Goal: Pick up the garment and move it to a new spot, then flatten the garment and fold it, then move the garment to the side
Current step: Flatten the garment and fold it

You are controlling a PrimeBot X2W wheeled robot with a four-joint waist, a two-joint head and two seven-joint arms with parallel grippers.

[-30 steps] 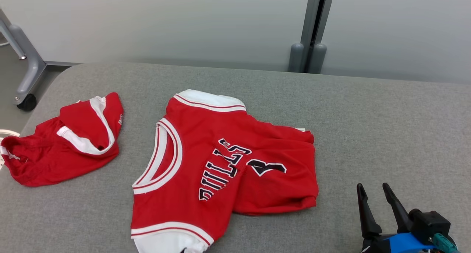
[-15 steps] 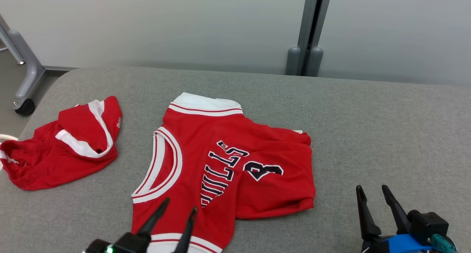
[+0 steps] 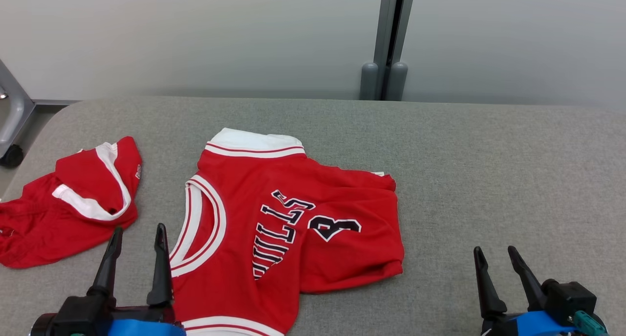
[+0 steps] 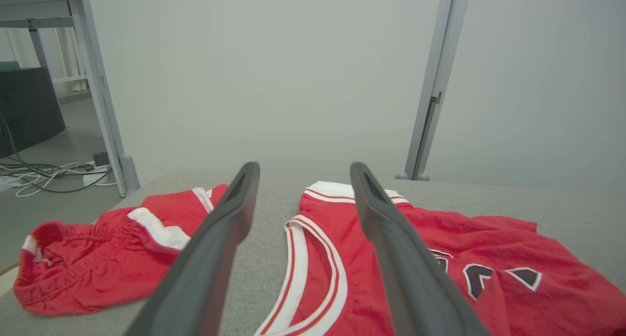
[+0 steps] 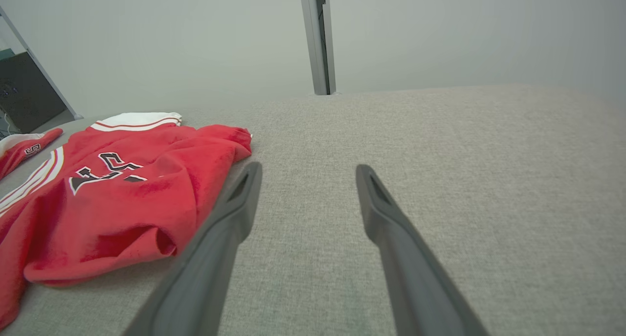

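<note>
While the red jersey point(image 3: 288, 228) lies near the middle of the grey counter point(image 3: 489, 169), lettering up and its right part folded over itself, I read the left hand point(image 3: 138, 231) as parted and empty. It sits between the jersey's white-trimmed left edge and the crumpled red shorts point(image 3: 68, 204), which lie apart from the jersey. I see the right hand point(image 3: 494, 251) well to the jersey's right over bare counter, fingers spread, gripping nothing.
</note>
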